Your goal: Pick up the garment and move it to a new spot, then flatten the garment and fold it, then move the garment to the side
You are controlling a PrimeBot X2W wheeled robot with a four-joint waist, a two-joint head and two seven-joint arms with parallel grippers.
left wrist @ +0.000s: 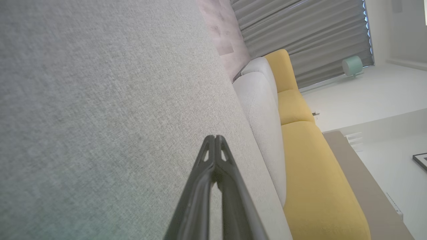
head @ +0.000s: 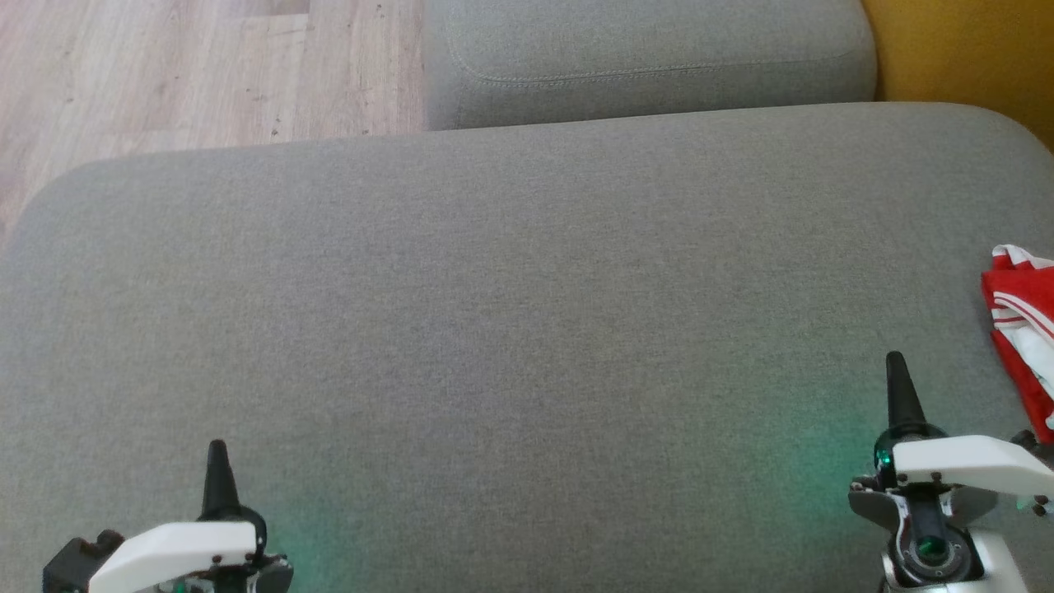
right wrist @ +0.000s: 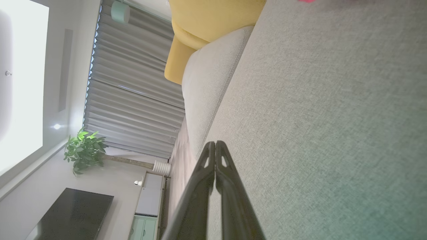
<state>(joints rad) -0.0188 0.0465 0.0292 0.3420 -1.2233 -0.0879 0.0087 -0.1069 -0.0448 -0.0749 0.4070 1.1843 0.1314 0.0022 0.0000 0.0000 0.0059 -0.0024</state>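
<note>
Both grippers, left (head: 217, 449) and right (head: 895, 362), clenched empty over sofa (head: 527, 329); garment (head: 1025, 329) at right edge.

No readable text, label, brand, number or sign anywhere.
</note>
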